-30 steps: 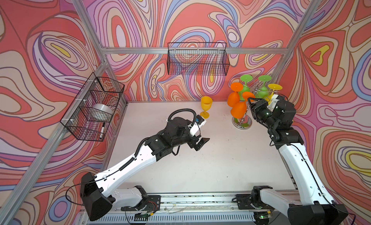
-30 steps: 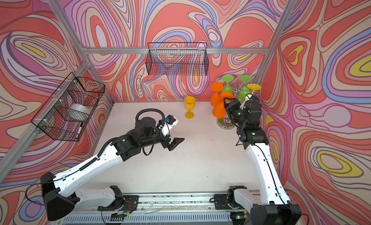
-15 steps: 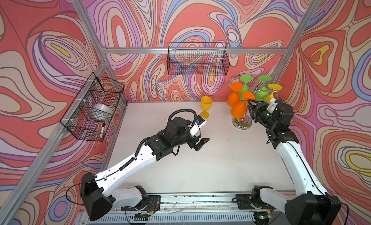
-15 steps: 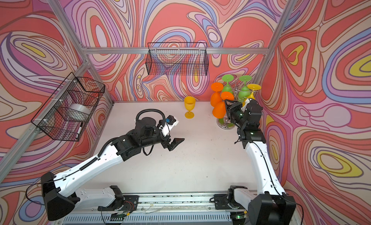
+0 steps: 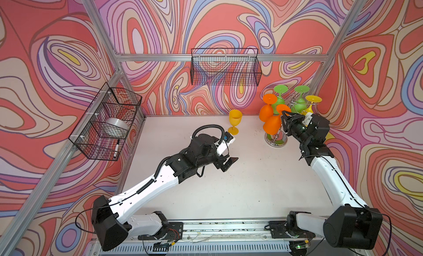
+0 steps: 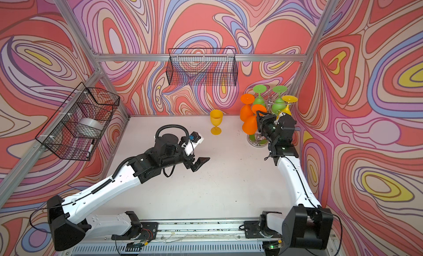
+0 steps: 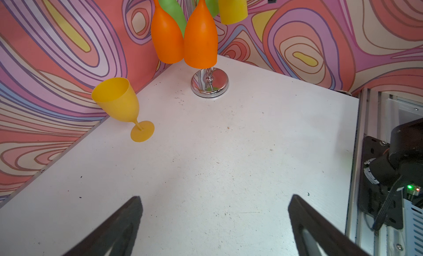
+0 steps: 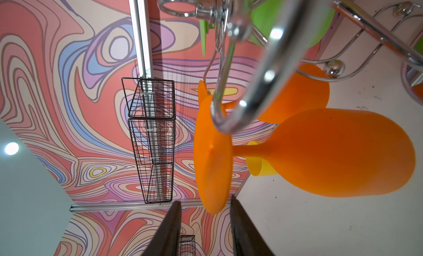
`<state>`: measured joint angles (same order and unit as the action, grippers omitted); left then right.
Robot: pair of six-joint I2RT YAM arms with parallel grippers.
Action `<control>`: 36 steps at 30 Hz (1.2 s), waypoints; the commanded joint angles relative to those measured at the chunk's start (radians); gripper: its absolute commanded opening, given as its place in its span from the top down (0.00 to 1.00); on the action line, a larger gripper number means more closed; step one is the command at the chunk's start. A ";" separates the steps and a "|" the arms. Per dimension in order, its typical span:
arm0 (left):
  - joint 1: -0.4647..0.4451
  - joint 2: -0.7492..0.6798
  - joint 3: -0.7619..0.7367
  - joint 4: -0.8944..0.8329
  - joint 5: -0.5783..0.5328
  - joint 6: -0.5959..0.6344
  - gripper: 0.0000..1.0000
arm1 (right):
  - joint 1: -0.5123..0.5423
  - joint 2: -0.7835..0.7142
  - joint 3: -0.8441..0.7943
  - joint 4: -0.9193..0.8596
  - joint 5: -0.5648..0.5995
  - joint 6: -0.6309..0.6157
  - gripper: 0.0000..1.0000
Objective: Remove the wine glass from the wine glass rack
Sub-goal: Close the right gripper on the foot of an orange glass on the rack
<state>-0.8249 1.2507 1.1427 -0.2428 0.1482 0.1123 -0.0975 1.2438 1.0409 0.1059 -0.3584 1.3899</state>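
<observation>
Here, in both top views: we see wine glass rack (image 5: 275, 140) at far right corner of table (image 5: 229, 197), orange wine glass (image 5: 272, 126) hanging upside down on it. Right gripper (image 5: 284, 120) at that glass's foot. Left gripper (image 5: 230, 163) above mid-table, well apart.

Left wrist view: we see left gripper's jaws spread wide, nothing between. Yellow glass (image 7: 119, 104) upright near rack.

Right wrist view: right gripper's jaws half open, astride foot rim of orange wine glass. We see gap beside one finger (image 8: 174, 220), no clamp.
</observation>
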 commanded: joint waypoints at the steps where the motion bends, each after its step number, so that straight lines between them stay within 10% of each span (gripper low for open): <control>1: -0.001 0.002 -0.009 0.008 -0.021 0.022 0.00 | -0.007 0.022 0.004 0.053 0.025 0.020 0.63; 36: -0.002 -0.002 -0.011 0.001 -0.063 0.040 0.00 | -0.011 0.042 0.042 0.100 0.101 0.019 0.99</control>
<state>-0.8249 1.2526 1.1423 -0.2428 0.0986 0.1284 -0.1036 1.2922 1.0508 0.1875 -0.2691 1.4189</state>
